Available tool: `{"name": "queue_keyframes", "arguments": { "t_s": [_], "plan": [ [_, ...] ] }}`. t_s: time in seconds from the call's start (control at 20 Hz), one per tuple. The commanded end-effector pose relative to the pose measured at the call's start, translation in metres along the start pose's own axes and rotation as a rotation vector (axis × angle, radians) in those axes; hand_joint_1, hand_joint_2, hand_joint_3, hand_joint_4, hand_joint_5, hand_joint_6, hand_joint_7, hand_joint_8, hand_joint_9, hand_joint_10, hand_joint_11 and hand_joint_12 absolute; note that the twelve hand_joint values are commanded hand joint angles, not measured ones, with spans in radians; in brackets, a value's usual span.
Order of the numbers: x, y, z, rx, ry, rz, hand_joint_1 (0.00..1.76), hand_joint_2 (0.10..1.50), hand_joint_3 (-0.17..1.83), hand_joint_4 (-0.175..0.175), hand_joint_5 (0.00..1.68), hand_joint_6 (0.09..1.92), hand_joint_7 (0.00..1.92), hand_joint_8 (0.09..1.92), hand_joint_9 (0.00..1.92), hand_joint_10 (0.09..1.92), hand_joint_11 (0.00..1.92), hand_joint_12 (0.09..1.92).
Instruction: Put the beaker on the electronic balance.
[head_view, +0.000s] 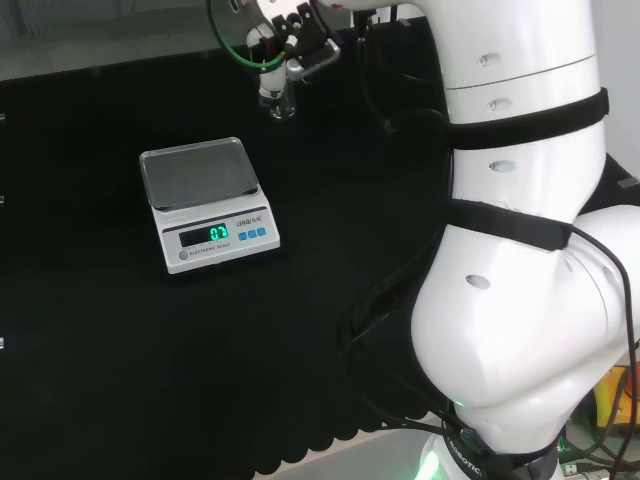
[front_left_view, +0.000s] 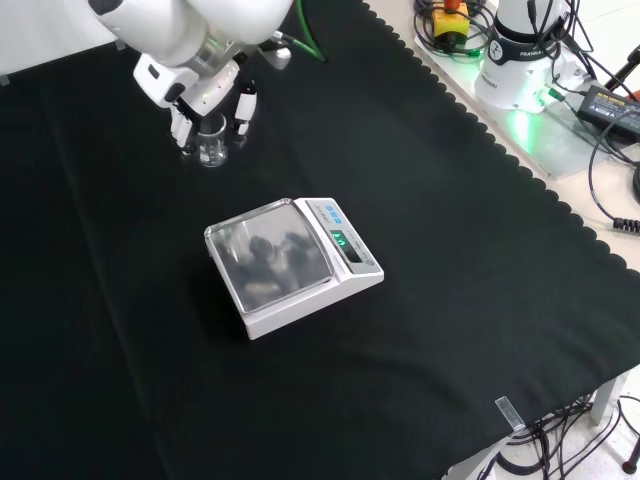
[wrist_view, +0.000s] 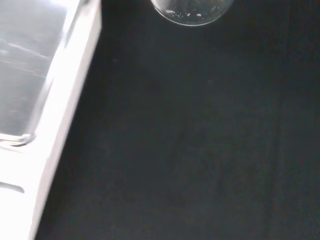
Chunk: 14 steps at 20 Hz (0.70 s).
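One small clear beaker (front_left_view: 211, 150) is held in the air above the black cloth of the desk (front_left_view: 450, 250), at the far side in the front view, and the hand (front_left_view: 205, 95) is directly over it. In that view dark fingers (front_left_view: 243, 108) come down on the right of the glass and others on its left, so the beaker is between them. They are closed around the glass and hold it. In the head view the beaker (head_view: 279, 103) hangs just under the hand (head_view: 290, 45), at the far edge of the cloth, and it is well above the cloth.

The balance (front_left_view: 295, 262) lies nearer to the front camera and a little to the right of the beaker, well apart from it. In the head view the balance (head_view: 205, 203) is nearer and to the left. Its steel pan (head_view: 195, 172) is bare and the display is lit. In the wrist view the round base of the beaker (wrist_view: 192, 10) and the white edge of the balance (wrist_view: 65, 110) are seen with cloth between them.

I judge that the coming move is a carry toward the pan, with the beaker kept upright.
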<state>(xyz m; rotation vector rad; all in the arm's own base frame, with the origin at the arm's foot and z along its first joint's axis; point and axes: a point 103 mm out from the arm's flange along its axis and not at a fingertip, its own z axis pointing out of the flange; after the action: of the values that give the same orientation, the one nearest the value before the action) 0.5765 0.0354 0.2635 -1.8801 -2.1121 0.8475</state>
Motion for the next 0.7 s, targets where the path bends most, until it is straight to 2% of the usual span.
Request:
{"name": "queue_keyframes", "arguments": {
  "t_s": [0.05, 0.2, 0.3, 0.5, 0.7],
  "plan": [
    [-0.007, -0.013, 0.007, -0.010, 0.027, -0.023, 1.06, 1.21, -0.17, -0.175, 0.58, 0.73, 0.82, 0.60, 1.03, 0.38, 1.05, 0.95],
    [-0.004, -0.014, 0.005, -0.012, 0.025, -0.019, 1.05, 1.21, -0.17, -0.175, 0.58, 0.73, 0.82, 0.60, 1.03, 0.37, 1.05, 0.94],
    [0.010, -0.013, 0.002, -0.013, 0.013, -0.023, 1.05, 1.21, -0.17, -0.175, 0.58, 0.73, 0.82, 0.60, 1.03, 0.37, 1.05, 0.94],
    [0.042, -0.010, -0.010, -0.016, 0.023, -0.049, 1.05, 1.21, -0.17, -0.175, 0.58, 0.73, 0.82, 0.60, 1.03, 0.37, 1.05, 0.94],
    [0.059, -0.004, -0.014, -0.011, 0.051, -0.085, 1.05, 1.21, -0.17, -0.175, 0.58, 0.73, 0.82, 0.60, 1.03, 0.37, 1.05, 0.94]
  ]
}}
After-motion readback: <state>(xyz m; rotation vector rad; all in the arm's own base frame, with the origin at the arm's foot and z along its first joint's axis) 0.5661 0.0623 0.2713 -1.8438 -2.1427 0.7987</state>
